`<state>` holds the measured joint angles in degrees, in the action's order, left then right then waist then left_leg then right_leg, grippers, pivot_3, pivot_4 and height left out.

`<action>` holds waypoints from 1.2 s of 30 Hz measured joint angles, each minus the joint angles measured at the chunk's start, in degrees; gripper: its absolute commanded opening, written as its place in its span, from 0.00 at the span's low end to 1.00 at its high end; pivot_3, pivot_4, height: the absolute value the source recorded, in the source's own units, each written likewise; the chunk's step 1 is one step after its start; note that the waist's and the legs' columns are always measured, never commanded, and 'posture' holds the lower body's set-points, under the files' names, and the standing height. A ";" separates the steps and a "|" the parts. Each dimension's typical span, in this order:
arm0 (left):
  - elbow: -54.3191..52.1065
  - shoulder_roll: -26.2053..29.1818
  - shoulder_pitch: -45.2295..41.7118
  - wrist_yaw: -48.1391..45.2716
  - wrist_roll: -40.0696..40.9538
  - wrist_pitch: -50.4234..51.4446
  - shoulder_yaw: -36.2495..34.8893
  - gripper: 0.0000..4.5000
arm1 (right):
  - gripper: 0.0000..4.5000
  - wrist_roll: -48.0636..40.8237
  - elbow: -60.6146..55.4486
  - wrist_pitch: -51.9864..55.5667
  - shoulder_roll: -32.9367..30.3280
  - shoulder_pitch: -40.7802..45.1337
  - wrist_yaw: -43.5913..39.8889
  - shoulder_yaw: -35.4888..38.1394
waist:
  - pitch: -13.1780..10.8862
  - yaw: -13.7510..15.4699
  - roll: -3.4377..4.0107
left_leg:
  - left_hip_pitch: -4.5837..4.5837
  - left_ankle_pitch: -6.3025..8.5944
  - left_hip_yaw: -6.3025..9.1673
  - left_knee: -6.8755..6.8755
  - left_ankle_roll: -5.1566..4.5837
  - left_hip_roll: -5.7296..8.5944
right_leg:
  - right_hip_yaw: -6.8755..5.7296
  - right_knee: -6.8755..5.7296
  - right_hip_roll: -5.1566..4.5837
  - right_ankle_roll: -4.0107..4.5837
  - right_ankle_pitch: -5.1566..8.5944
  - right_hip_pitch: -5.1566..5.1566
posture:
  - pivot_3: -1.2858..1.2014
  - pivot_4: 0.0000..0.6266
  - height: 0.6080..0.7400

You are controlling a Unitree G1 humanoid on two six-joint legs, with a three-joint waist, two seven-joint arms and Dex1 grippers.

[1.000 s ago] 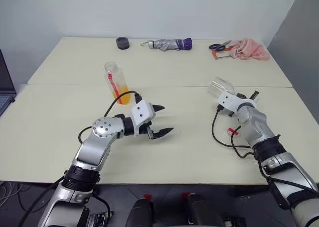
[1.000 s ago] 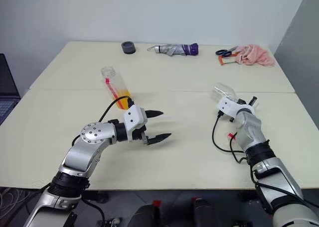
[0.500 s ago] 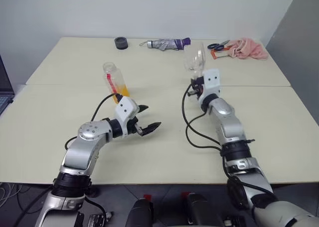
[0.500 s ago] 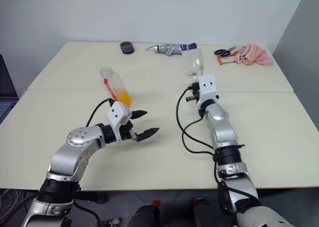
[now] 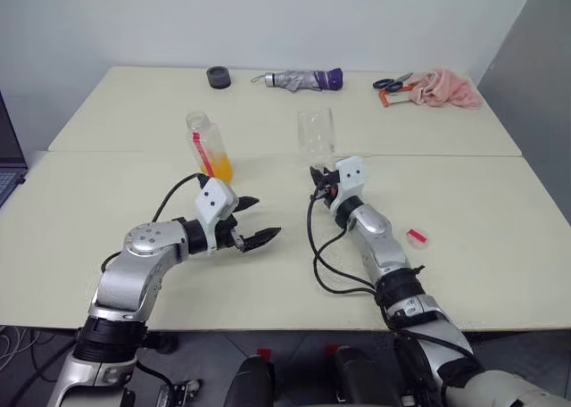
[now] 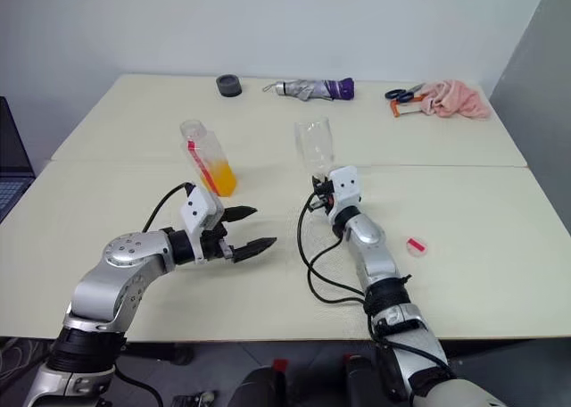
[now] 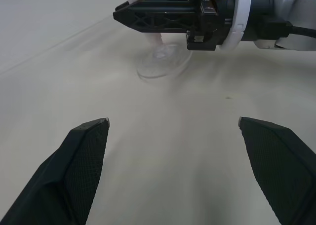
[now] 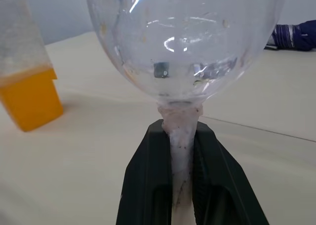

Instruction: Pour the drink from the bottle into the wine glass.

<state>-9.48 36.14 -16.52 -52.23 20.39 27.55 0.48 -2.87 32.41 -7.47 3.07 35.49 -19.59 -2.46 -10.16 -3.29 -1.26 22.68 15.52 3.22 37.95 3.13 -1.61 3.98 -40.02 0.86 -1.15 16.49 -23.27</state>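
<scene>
One bottle (image 5: 210, 146) stands left of centre on the worktop (image 5: 500, 246), its lower part filled with orange drink (image 8: 30, 97), cap off. One wine glass (image 5: 316, 137), empty and upright, sits mid-frame with its stem clamped in the right hand (image 8: 181, 185). The left hand (image 5: 252, 220), fingers spread apart, hovers below the bottle, holding nothing.

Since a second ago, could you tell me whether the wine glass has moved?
Yes. The wine glass, held by its stem in the right claw, has travelled leftward toward the bottle, away from the pink cloth.
</scene>
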 measured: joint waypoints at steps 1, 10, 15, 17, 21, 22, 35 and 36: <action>0.03 0.46 0.28 -0.47 0.02 0.08 0.00 1.00 | 0.04 0.02 -1.02 -0.11 -0.14 -1.04 -0.28 -0.40 | 0.00 0.00 0.00 | -0.01 0.00 0.00 0.00 0.00 0.00 | 0.00 0.01 0.00 0.00 0.00 0.02 | 0.52 0.24 1.00; 0.83 1.57 0.51 -2.29 0.00 0.08 -0.02 1.00 | 0.04 -0.10 -7.79 3.23 -1.80 -5.39 -1.29 -2.50 | 0.01 0.05 -0.01 | -0.12 0.00 -0.03 0.01 0.00 0.03 | 0.02 0.00 0.06 -0.01 0.01 0.09 | 0.52 0.24 1.00; 0.85 2.28 1.27 -2.28 -0.02 -0.45 -0.57 1.00 | 0.04 0.04 -9.81 4.86 -2.64 -6.72 -1.73 -3.71 | 0.04 0.02 -0.02 | -0.14 0.00 -0.05 0.00 0.00 0.01 | 0.04 0.00 0.06 0.00 0.01 0.09 | 0.52 0.24 1.00; 0.88 2.58 1.83 -2.17 -0.03 -0.48 -0.96 1.00 | 0.04 0.11 -11.14 5.09 -3.18 -8.20 -1.93 -4.31 | 0.04 0.03 -0.02 | -0.14 0.00 -0.05 0.00 -0.01 0.00 | 0.05 0.01 0.05 0.00 0.01 0.09 | 0.52 0.24 1.00; 0.99 2.78 2.42 -2.17 -0.02 -0.53 -1.03 1.00 | 0.04 0.52 -12.52 5.16 -4.26 -9.54 -2.38 -5.45 | 0.07 0.02 -0.06 | -0.21 0.00 -0.10 0.00 0.00 0.02 | 0.07 0.00 0.06 0.00 0.01 0.12 | 0.52 0.24 1.00; 1.00 2.78 2.42 -2.17 -0.02 -0.60 -1.14 1.00 | 0.04 0.52 -12.52 5.18 -4.22 -9.53 -2.38 -5.47 | 0.08 0.02 -0.06 | -0.22 0.00 -0.10 0.00 0.00 0.03 | 0.06 0.00 0.08 -0.01 0.01 0.13 | 0.52 0.24 1.00; 4.22 2.78 -0.64 -0.76 0.01 -3.14 -5.50 1.00 | 0.04 -2.25 3.12 -1.27 -0.10 2.74 -4.90 -3.93 | 0.01 -0.16 -0.02 | -0.16 0.00 -0.12 -0.02 0.00 0.02 | 0.05 0.00 0.10 0.02 0.00 0.03 | 0.52 0.24 1.00; 4.38 2.78 -0.94 -0.70 0.01 -3.14 -5.57 1.00 | 0.04 -2.23 5.41 -2.40 -0.05 4.33 -5.28 -3.87 | 0.01 -0.16 -0.02 | -0.14 0.00 -0.11 -0.02 0.00 0.01 | 0.05 0.01 0.08 0.02 0.00 0.03 | 0.52 0.24 1.00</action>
<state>-5.10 38.93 -17.46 -52.93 20.40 24.41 -5.10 -5.10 37.81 -9.87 3.02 39.83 -24.87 -6.32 -10.15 -3.45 -1.28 22.54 15.52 3.11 37.92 3.13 -1.60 4.03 -40.01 0.94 -1.13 16.49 -23.24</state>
